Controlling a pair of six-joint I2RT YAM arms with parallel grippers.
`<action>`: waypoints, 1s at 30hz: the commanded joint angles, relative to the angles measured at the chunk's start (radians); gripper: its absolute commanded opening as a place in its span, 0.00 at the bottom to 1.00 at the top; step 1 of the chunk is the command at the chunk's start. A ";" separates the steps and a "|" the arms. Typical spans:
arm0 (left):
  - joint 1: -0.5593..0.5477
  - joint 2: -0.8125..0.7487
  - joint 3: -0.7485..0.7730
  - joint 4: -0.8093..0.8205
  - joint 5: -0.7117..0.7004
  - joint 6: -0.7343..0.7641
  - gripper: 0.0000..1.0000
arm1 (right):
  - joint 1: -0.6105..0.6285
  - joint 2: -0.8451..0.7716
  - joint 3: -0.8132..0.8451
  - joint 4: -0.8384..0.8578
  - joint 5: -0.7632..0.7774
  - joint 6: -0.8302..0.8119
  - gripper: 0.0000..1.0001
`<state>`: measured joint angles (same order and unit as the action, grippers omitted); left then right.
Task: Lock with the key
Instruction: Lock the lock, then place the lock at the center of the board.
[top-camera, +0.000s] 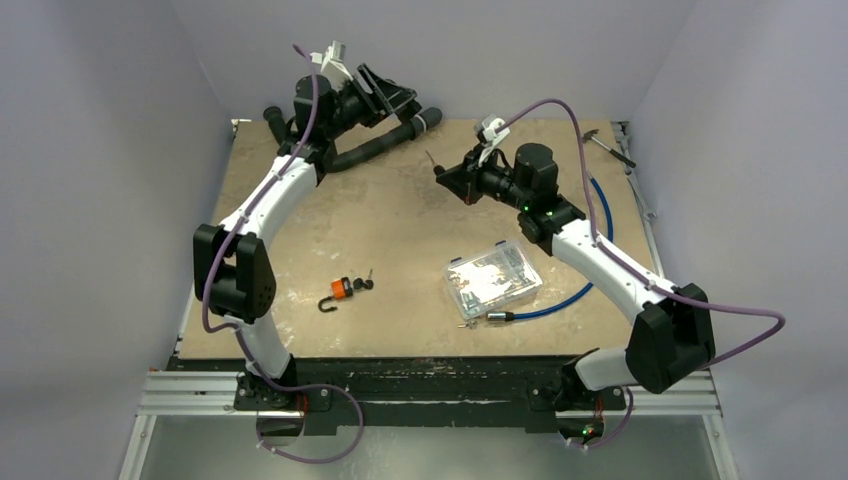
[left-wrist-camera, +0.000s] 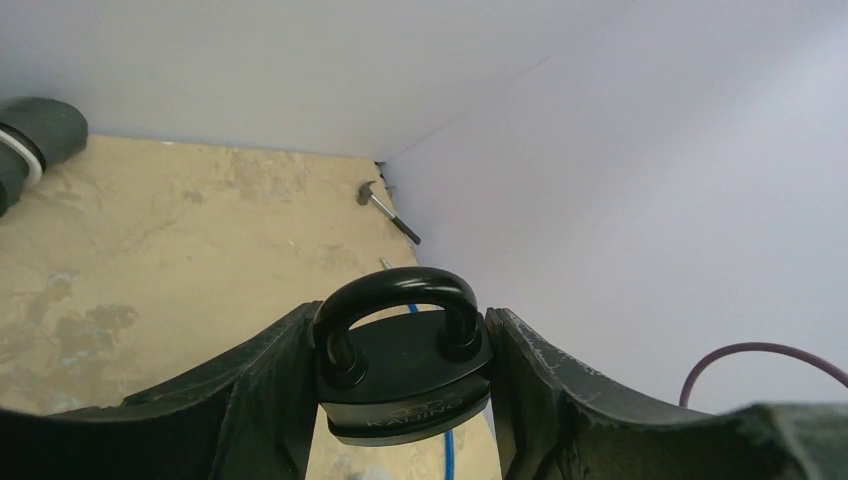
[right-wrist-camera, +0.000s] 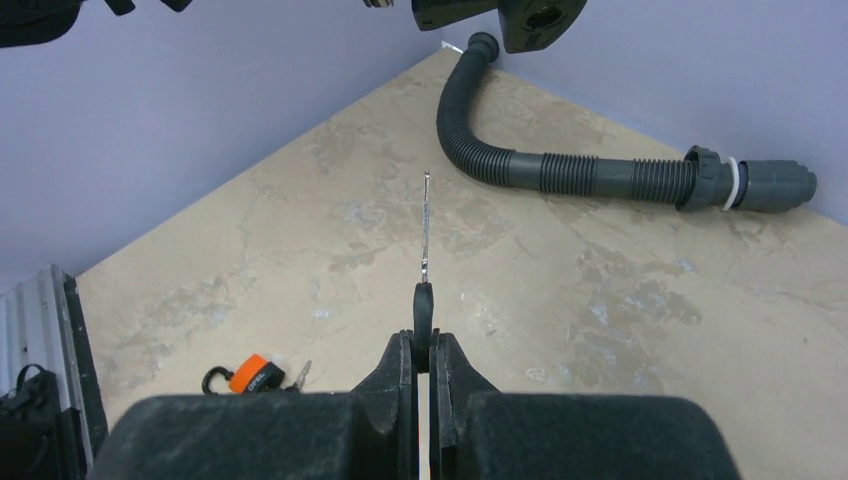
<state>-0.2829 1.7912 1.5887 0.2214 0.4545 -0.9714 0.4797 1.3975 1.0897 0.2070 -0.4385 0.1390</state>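
Note:
A black padlock (left-wrist-camera: 405, 375) sits squeezed between the fingers of my left gripper (left-wrist-camera: 402, 312), with its shackle up and both legs in the body. That gripper (top-camera: 388, 95) is raised at the back of the table. My right gripper (right-wrist-camera: 423, 342) is shut on the black head of a key (right-wrist-camera: 424, 305). The key's thin silver blade points straight out ahead. Seen from the top, the right gripper (top-camera: 447, 177) hovers over the middle back of the table. The key (top-camera: 432, 160) points towards the left gripper, a gap away from it.
An orange padlock (top-camera: 341, 289) with small keys (top-camera: 364, 283) lies on the table at front left. A clear plastic box (top-camera: 492, 280) and a blue cable (top-camera: 572, 294) lie front right. A black corrugated hose (right-wrist-camera: 560, 172) runs along the back wall. A hammer (top-camera: 608, 145) lies at back right.

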 joint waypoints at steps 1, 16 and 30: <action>0.005 -0.017 0.070 0.093 -0.029 0.046 0.00 | -0.004 -0.037 -0.008 0.055 -0.010 0.057 0.00; -0.021 0.103 0.159 -0.213 -0.096 0.468 0.00 | -0.158 0.195 0.158 0.013 0.022 0.224 0.00; -0.084 0.369 0.367 -0.287 -0.174 0.619 0.00 | -0.202 0.485 0.312 0.071 -0.001 0.302 0.00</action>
<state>-0.3473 2.1292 1.8370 -0.1226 0.3031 -0.4095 0.2947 1.8294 1.3231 0.2199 -0.4335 0.4011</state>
